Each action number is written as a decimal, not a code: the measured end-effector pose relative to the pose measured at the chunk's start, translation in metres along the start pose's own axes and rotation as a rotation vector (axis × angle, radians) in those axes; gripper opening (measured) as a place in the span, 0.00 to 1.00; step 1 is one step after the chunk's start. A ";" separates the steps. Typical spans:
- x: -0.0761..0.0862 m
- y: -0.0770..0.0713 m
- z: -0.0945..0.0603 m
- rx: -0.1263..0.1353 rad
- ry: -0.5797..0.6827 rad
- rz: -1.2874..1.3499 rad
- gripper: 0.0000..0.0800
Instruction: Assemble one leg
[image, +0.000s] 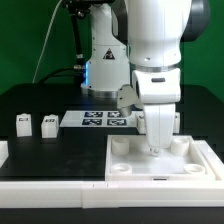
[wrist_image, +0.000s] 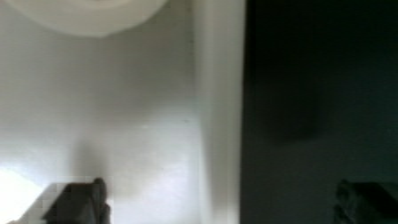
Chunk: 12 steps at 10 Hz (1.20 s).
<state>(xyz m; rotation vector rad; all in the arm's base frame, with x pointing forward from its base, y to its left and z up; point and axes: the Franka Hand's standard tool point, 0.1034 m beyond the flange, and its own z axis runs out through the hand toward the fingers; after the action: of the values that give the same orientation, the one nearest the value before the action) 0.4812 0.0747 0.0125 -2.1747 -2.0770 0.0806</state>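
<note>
Where the arm reaches: lower right of the exterior view, with the end effector (image: 155, 147) pointing straight down over the large white square piece (image: 190, 166).
End effector state: fingers (wrist_image: 71, 203) set wide apart in the wrist view, with nothing gripped between them.
Contact: tips are low and close to the square piece; whether they touch it cannot be told.
Under the fingers: the wrist view shows one finger over the piece's white surface and the other over the dark counter (image: 50, 150), with the piece's edge running between them.
Socket: one round corner socket (wrist_image: 107, 12) shows in the wrist view, blurred.
Leg: the leg (image: 48, 123) stands on the counter at the exterior view's left, middle height of the frame, well apart from the end effector.
Second leg: a second leg (image: 22, 122) stands just beside it, further to the left.
Marker board: the marker board (image: 105, 120) lies flat at the centre of the frame, between the legs and the arm.
</note>
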 end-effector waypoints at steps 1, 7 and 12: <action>0.000 0.000 0.000 0.000 0.000 0.001 0.81; 0.009 -0.045 -0.038 -0.057 -0.023 0.300 0.81; 0.009 -0.046 -0.036 -0.054 -0.014 0.551 0.81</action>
<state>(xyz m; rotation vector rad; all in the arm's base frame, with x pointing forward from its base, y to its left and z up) 0.4410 0.0839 0.0547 -2.7164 -1.4397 0.0931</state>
